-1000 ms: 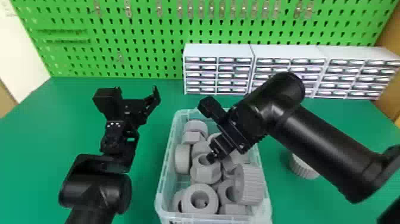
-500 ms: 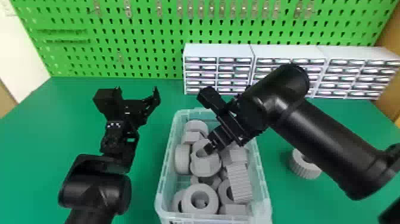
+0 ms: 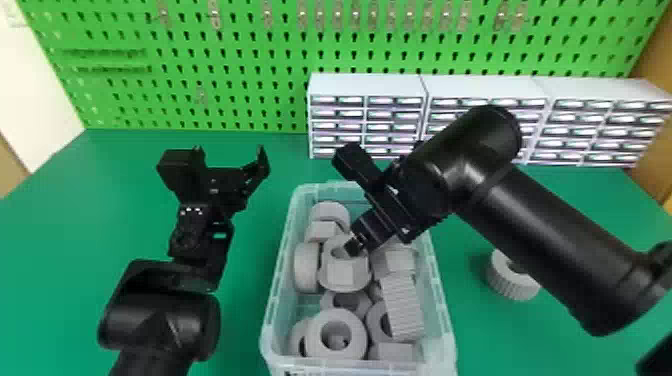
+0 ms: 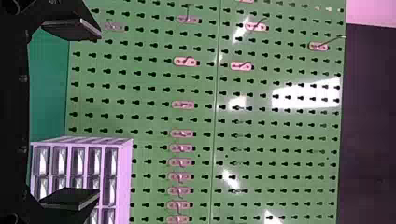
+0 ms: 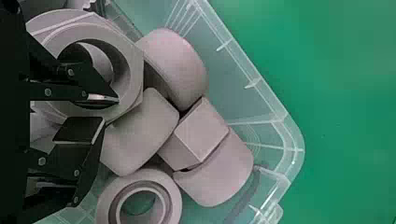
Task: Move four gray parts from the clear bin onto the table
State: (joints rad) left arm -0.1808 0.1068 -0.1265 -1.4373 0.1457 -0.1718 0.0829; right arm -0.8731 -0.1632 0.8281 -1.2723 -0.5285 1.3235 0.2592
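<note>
One gray hex nut (image 3: 345, 274) lies toward eleven o'clock of the clear bin's (image 3: 278, 277) middle; the right gripper (image 5: 105, 109), fingers closed on its wall, should lift straight past neighboring gray parts (image 5: 140, 133).

From here, the right gripper (image 3: 356, 244) closes its black fingers (image 5: 79, 129) around the rim of a gray, six-sided ring (image 5: 135, 70), one tip over its hole. Past the fingertips lie rounded gray parts (image 5: 180, 70), then the clear plastic bin's corner (image 5: 293, 144), then green table (image 5: 345, 116).
</note>
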